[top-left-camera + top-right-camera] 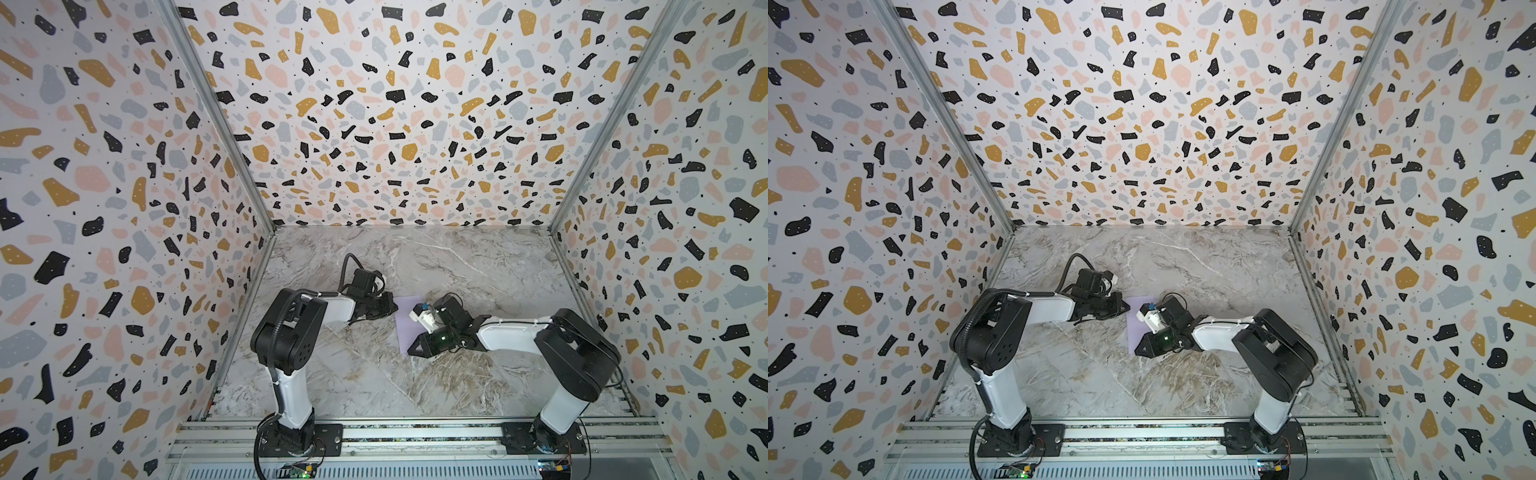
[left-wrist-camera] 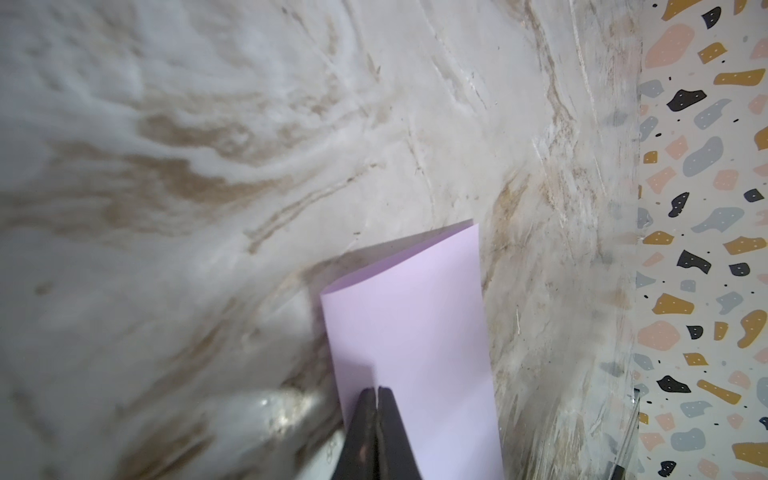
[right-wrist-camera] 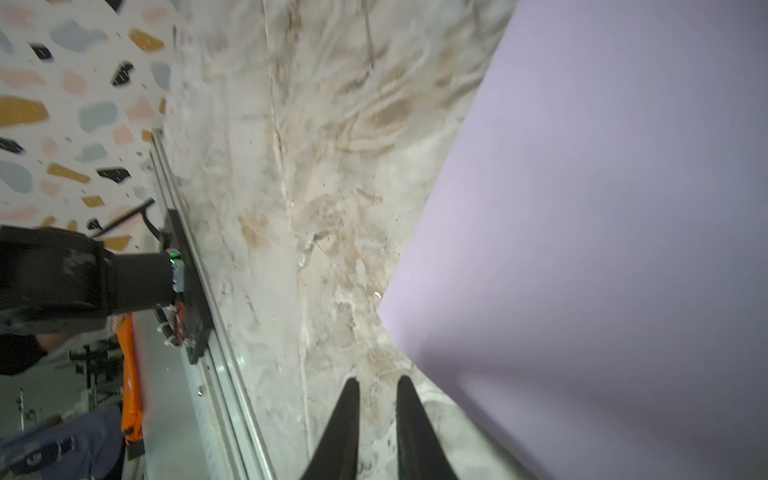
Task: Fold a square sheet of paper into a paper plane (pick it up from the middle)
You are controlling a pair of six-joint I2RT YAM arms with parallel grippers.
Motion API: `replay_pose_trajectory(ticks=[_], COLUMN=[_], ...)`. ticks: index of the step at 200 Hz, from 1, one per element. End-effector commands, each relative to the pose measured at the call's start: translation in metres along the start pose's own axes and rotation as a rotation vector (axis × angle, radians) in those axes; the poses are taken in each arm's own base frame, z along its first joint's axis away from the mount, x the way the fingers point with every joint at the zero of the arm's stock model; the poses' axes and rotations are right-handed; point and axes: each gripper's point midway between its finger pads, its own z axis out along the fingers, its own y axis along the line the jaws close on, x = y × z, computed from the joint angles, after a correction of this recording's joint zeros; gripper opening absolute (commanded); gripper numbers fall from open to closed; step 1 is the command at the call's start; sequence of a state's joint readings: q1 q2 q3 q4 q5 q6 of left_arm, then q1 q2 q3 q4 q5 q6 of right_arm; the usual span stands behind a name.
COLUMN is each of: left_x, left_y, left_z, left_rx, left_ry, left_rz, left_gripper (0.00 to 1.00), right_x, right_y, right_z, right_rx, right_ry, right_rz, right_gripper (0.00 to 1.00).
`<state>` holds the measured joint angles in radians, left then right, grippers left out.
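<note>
The square sheet of paper (image 1: 403, 328) (image 1: 1136, 328) lies on the marble table, pale lilac and folded over into a narrow strip with one layer lifting (image 2: 415, 332). My left gripper (image 1: 394, 307) (image 1: 1126, 307) sits at the strip's far left corner. In the left wrist view its jaws (image 2: 377, 390) are pressed together with nothing between the tips. My right gripper (image 1: 411, 351) (image 1: 1138, 352) is at the strip's near end. It stands slightly open (image 3: 377, 380) over bare marble, and the paper (image 3: 602, 208) lies beside it. No paper plane is in view.
Terrazzo walls (image 1: 374, 124) close in the table on three sides. An aluminium rail (image 1: 415, 432) carrying both arm bases runs along the front edge. The left arm's base (image 3: 124, 282) shows in the right wrist view.
</note>
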<state>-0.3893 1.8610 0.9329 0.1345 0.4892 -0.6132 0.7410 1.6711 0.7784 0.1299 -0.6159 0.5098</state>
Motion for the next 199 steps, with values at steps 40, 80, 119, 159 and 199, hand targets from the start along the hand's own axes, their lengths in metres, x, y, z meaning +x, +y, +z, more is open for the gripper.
replay_pose_trajectory(ticks=[40, 80, 119, 159, 199], left_x=[-0.016, 0.013, 0.021, 0.027, 0.040], left_y=[-0.035, -0.046, -0.023, -0.006, 0.008], left_z=[-0.038, -0.025, -0.008, 0.000, 0.007], left_rx=[0.017, 0.037, -0.037, -0.079, -0.098], left_ry=[-0.107, -0.030, -0.006, -0.003, 0.021], left_rz=[0.037, 0.065, 0.037, 0.003, -0.027], left_gripper=[0.29, 0.26, 0.19, 0.18, 0.16], right_x=[-0.024, -0.014, -0.010, -0.004, 0.001], right_y=[-0.038, -0.048, -0.051, -0.051, -0.047], right_z=[-0.056, -0.052, -0.043, -0.038, -0.036], right_rx=[0.001, -0.029, -0.056, -0.080, -0.122], right_ry=[-0.203, -0.163, -0.128, -0.096, -0.081], right_rz=[0.158, 0.217, 0.258, 0.305, 0.336], right_gripper=[0.47, 0.51, 0.53, 0.53, 0.51])
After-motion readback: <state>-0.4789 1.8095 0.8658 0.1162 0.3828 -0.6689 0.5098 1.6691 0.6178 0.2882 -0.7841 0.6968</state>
